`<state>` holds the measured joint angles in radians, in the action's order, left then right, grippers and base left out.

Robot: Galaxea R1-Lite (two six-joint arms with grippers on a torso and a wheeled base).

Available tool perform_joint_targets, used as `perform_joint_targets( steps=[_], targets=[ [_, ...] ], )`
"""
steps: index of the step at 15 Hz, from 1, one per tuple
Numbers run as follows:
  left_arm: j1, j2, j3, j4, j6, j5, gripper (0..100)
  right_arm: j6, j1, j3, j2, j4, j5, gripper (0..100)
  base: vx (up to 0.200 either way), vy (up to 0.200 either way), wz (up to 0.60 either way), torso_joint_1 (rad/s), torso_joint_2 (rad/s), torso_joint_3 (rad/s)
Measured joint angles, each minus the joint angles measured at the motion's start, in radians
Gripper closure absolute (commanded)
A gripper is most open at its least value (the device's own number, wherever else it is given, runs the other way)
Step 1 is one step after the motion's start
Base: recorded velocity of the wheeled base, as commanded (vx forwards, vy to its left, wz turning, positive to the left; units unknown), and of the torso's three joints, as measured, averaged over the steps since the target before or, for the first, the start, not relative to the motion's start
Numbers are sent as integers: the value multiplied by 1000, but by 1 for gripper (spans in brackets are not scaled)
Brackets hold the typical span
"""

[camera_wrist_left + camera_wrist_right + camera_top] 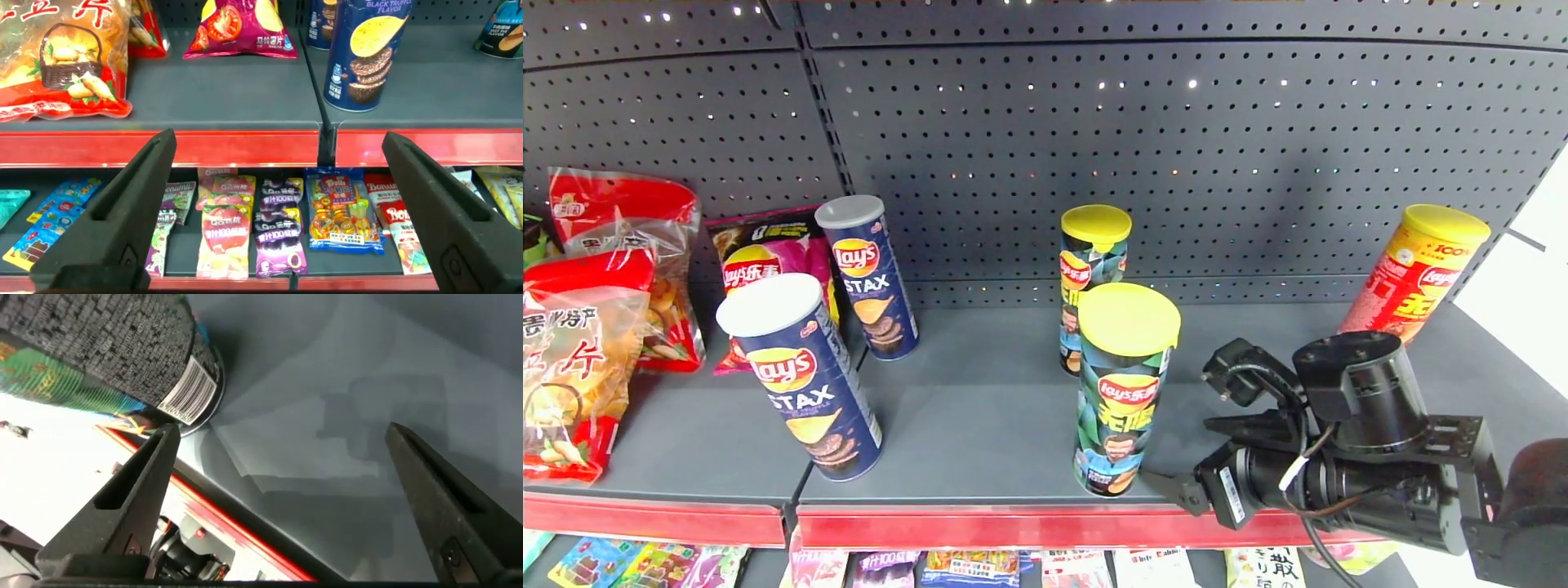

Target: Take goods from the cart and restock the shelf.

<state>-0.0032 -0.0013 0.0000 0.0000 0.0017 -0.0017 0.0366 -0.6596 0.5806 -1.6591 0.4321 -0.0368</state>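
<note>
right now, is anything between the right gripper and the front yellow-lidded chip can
Nothing visible. The open right gripper sits close beside the base of the front yellow-lidded chip can, with only bare shelf near them.

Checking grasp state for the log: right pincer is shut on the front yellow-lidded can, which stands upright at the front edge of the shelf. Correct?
Not quite. The right pincer is open, fingers spread with nothing between them; the right wrist view shows the front yellow-lidded can off to one side. The can does stand upright at the front edge of the shelf.
</note>
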Motion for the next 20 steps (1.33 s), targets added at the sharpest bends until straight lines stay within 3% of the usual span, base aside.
perform_joint_targets(
  steps=[7,20],
  targets=[
    [0,0,0,0,0,0,0,0,8,-3,11,0,-60,0,0,0,0,0,0,0],
    [0,0,0,0,0,0,0,-18,4,78,-51,-2,-77,0,0,0,0,0,0,0]
  ],
)
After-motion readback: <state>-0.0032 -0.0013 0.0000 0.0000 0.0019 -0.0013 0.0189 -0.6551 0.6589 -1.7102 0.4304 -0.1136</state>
